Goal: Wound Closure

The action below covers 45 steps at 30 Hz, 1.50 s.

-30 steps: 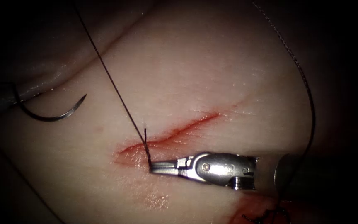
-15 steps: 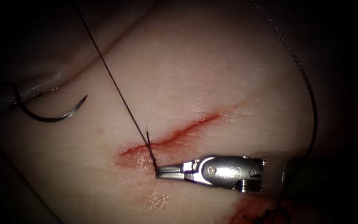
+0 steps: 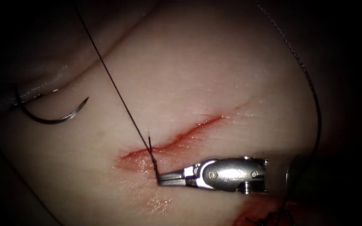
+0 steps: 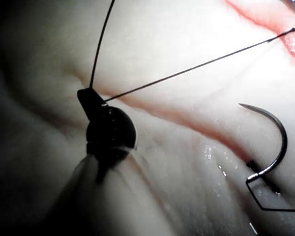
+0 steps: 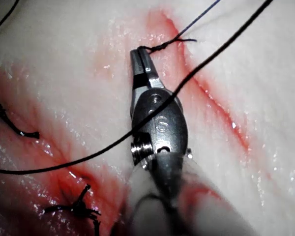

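Thread [image 3: 118, 94] is clamped in the right pincer [image 3: 159, 179], closed tight, below the cut's [image 3: 177, 138] left end.

A curved steel needle [image 3: 49, 115] is seen lying free on pale tissue [image 3: 197, 75], well left of the red cut [image 3: 177, 140]. Dark thread [image 3: 114, 86] is drawn taut across the cut's left end.

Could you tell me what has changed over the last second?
The right tool, jaws shut on the thread near the cut, shifted slightly right and down, drawing the thread along. The needle stayed lying free on the tissue, left of the cut.
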Motion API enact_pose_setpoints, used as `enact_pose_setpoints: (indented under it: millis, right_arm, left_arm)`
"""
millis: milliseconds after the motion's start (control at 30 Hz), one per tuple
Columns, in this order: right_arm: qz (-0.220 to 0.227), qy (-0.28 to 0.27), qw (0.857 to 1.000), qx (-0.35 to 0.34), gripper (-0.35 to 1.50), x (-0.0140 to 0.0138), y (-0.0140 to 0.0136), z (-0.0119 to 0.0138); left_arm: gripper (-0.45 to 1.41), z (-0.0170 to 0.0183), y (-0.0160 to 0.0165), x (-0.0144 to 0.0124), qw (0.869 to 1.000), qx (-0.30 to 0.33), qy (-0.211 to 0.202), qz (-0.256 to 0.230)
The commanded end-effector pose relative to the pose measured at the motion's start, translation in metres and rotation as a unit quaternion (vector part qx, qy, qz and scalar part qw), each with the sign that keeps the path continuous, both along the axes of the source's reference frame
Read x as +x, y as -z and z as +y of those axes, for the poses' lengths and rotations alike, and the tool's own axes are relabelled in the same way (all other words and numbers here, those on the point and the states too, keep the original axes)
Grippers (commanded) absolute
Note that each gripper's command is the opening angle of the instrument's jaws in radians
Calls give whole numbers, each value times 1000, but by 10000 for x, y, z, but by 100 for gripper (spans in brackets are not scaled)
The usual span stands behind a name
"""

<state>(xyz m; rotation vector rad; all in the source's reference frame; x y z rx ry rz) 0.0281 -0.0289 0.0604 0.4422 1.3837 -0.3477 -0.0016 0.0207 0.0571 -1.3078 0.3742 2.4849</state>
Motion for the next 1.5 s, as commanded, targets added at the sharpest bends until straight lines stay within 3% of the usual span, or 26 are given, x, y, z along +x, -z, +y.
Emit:
enact_pose_setpoints:
  millis: [33, 200, 233, 267, 300, 367, 433, 533, 700, 833, 867, 933, 1067, 1133, 1200, 1500]
  right_arm:
    - [-2, -3, 1000, -2, -35, 6, -3, -7]
    - [-2, -55, 998, -5, -35, 8, 1, 6]
    - [-3, -86, 996, -6, -18, 9, 3, 11]
    - [-6, -107, 994, -6, 32, 10, 6, 15]
    - [-8, -128, 992, -2, 66, 11, 8, 19]
    - [-7, -169, 986, 8, 116, 13, 16, 29]
    - [-5, -199, 980, 18, 133, 13, 22, 35]
    - [2, -210, 977, 37, 138, 12, 30, 41]
    - [-22, -221, 970, 103, 135, 10, 37, 36]
    - [-64, -236, 948, 206, 89, 12, 36, 32]
    - [-73, -239, 939, 235, 83, 13, 36, 31]
    - [-113, -262, 904, 317, 71, 14, 34, 28]
    - [-165, -292, 858, 390, 61, 19, 29, 24]
    - [-180, -286, 854, 395, 44, 20, 27, 24]
    - [-184, -288, 852, 398, 41, 21, 26, 24]
    - [-190, -309, 843, 396, 47, 20, 27, 36]
  left_arm:
    - [-45, 0, -6, -6, 1000, 0, 1, -1]
    - [-45, -1, -6, -6, 1000, -1, 2, -1]
    - [-45, -1, -6, -7, 1000, -1, 2, 0]
    - [-45, -2, -6, -7, 1000, -1, 3, 0]
    - [-45, -3, -6, -8, 1000, -2, 3, 0]
    - [-45, -5, -6, -10, 1000, -2, 6, 3]
    - [-45, -7, -6, -14, 1000, -3, 7, 1]
    - [-45, -11, -5, -19, 1000, -5, 8, -2]
    - [-45, -22, -2, -32, 1000, -9, 7, -13]
    - [-45, -31, 2, -42, 1000, -11, 9, -18]
    - [-45, -34, 3, -45, 1000, -12, 9, -19]
    - [-45, -39, 6, -49, 1000, -13, 10, -22]
    - [-45, -46, 12, -57, 999, -14, 10, -28]
    - [-45, -48, 14, -60, 999, -14, 9, -29]
    - [-45, -49, 14, -61, 999, -14, 9, -29]
    - [-45, -54, 14, -60, 999, -17, 8, -28]
